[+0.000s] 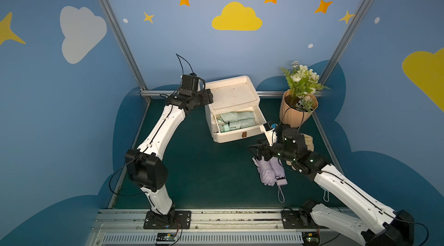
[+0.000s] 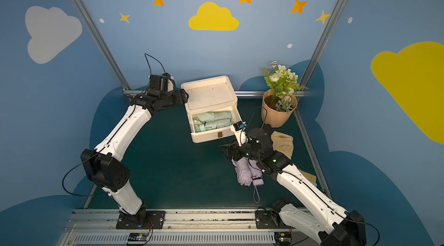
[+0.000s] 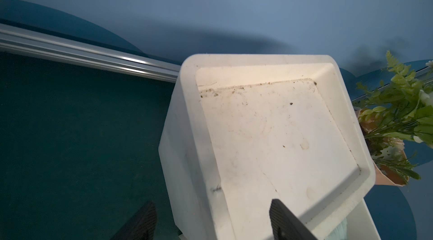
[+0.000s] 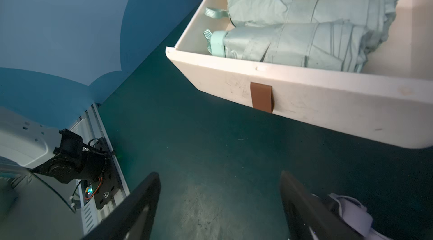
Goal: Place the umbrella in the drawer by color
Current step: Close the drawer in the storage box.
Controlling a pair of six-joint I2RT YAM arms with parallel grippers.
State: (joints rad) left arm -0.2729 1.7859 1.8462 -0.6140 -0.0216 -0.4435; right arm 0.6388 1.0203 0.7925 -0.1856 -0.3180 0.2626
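From where I stand, the lilac folded fabric umbrella (image 1: pixel 271 172) lies on the dark green table mat (image 1: pixel 204 172), lower right of centre in both top views, with its wrist strap (image 1: pixel 281 194) trailing toward the bottom of the frame. The right gripper (image 1: pixel 255 153) hangs over its far, loose end with the jaws apart. In the right wrist view there is only mat between them, and the lilac cloth (image 4: pixel 351 213) sits just outside one finger (image 4: pixel 302 203). If it closes like this, I think it pinches a fold of cloth or nothing at all, and the umbrella could sag, slip out or start to unfurl on the lift.

The white plastic drawer box (image 1: pixel 230 95) stands at the centre back, with its drawer (image 1: pixel 228 136) pulled out. Two mint-green folded umbrellas (image 1: pixel 236 120) already fill most of it. The worst mistake would be dropping the lilac one in with them, which is the wrong colour and a tight fit besides. I cannot tell whether there is a second drawer underneath.

The left gripper (image 3: pixel 212 206) is at the box's left side, jaws apart and held in the air near the box's upper edge. A nudge there could slide or tip the box if it is light. The right wrist is close to the drawer's near corner and to the tan ribbed flower pot (image 1: pixel 298 112), so a careless swing could knock either one
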